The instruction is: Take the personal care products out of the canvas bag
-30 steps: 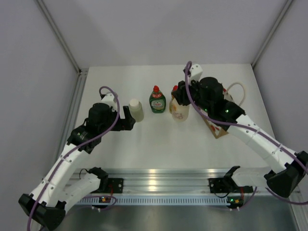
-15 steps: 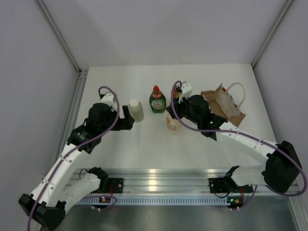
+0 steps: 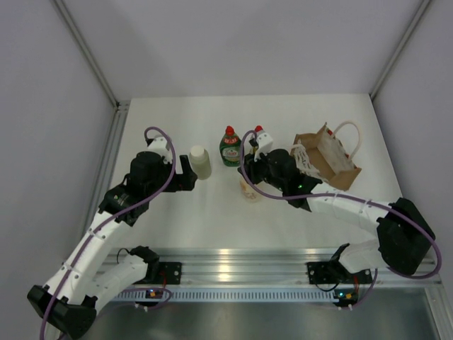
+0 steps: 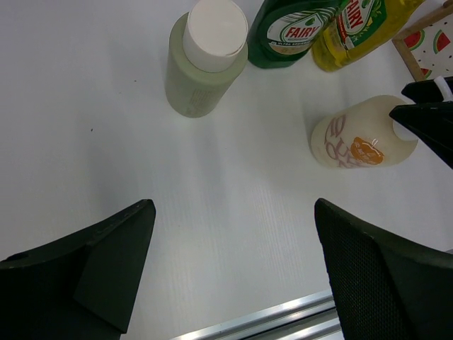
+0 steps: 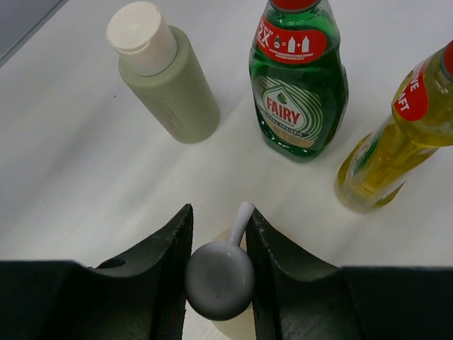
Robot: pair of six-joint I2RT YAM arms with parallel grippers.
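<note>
Right arm (image 3: 340,205) has stretched left, right tool (image 5: 218,216) clamping the peach bottle (image 4: 357,133); left tool (image 4: 233,205) gapes wide.

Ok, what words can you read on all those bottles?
"FAIRY": front label of the green bottle.
"2X": red neck band of that same bottle.
On the yellow bottle, the label reads "FAIRY".
On the peach pump bottle, the brown lettering is too warped to read.
On the cream cylinder, any print is too faint.
</note>
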